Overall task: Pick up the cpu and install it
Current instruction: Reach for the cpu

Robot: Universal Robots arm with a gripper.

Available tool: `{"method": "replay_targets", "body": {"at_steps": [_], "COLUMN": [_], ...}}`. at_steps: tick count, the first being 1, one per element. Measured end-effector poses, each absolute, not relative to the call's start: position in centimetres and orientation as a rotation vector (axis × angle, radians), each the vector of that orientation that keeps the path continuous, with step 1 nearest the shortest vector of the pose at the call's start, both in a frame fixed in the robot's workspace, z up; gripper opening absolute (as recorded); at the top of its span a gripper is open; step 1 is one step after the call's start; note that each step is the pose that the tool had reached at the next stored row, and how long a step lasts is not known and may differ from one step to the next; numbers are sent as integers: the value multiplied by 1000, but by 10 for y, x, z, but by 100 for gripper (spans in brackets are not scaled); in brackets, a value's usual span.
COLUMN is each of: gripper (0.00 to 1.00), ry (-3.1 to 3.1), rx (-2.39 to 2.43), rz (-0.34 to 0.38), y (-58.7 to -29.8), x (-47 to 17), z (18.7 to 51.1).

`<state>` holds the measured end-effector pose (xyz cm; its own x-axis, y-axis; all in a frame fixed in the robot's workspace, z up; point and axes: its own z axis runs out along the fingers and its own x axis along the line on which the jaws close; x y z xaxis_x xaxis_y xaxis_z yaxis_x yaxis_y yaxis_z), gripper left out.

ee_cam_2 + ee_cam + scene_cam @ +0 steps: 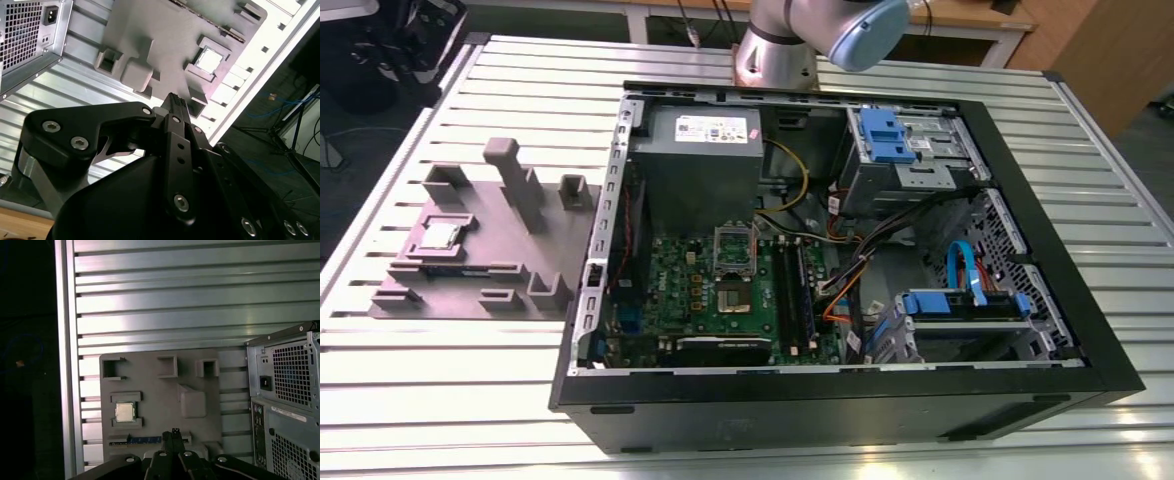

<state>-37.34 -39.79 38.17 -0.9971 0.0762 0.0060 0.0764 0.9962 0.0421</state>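
Cpu [440, 233] in its grey holder [480, 248], claw clear of it.
On the exterior view's left I see the cpu seated in the holder, beside the open computer case [854, 385]. In the first wrist view my gripper [175, 432] sits pinched narrow, holding nothing.

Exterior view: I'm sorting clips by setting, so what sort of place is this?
Probably a robotics lab bench set up for PC assembly: a slatted metal table carries an open computer case and a grey fixture holding the cpu, with the arm standing beyond the case.
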Motion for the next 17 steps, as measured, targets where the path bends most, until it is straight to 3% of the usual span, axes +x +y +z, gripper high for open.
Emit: {"method": "replay_targets", "body": {"at_steps": [17], "gripper": [10], "ry": [-3134], "rx": [-120], "rz": [-66], "y": [-398], "x": [-376], "z": [381]}}
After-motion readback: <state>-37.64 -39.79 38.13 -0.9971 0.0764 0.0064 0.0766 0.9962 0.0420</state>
